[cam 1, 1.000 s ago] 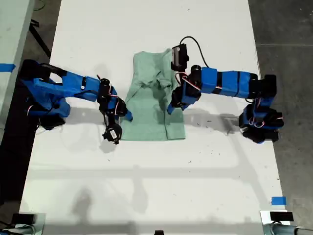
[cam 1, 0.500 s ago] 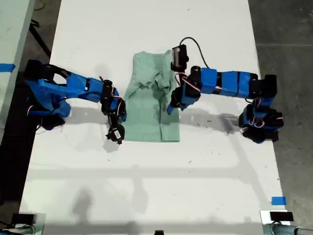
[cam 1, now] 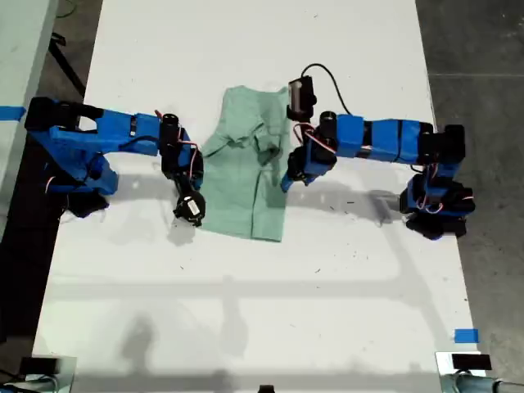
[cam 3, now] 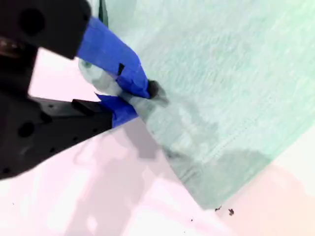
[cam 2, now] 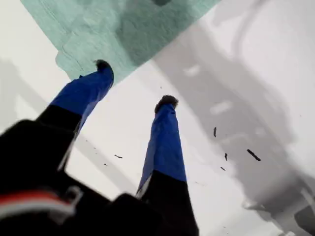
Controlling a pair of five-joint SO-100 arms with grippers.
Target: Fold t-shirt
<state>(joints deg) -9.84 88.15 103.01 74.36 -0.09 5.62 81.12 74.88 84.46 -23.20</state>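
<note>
The pale mint-green t-shirt [cam 1: 241, 180] lies crumpled and partly folded on the white table [cam 1: 246, 311], between the two blue arms. My second gripper [cam 1: 196, 170] comes in from the exterior view's left and is shut on the shirt's edge [cam 3: 221, 73], with the cloth pinched between its blue fingertips [cam 3: 147, 93]. My first gripper [cam 1: 286, 182] comes in from the exterior view's right and stands open over the bare table. One fingertip [cam 2: 103, 65] hovers over a corner of the shirt [cam 2: 113, 29]. Nothing sits between its jaws [cam 2: 135, 82].
The arm bases [cam 1: 430, 201] stand at the table's two sides in the exterior view. A black cable [cam 1: 327, 78] loops above the first arm. Blue tape [cam 1: 465, 336] marks the table's near corner on the exterior view's right. Dark floor [cam 1: 483, 65] borders the table.
My second gripper has pulled back toward the exterior view's left, dragging the shirt with it. The shirt's lower edge has slid left and narrowed. My first arm has barely moved.
</note>
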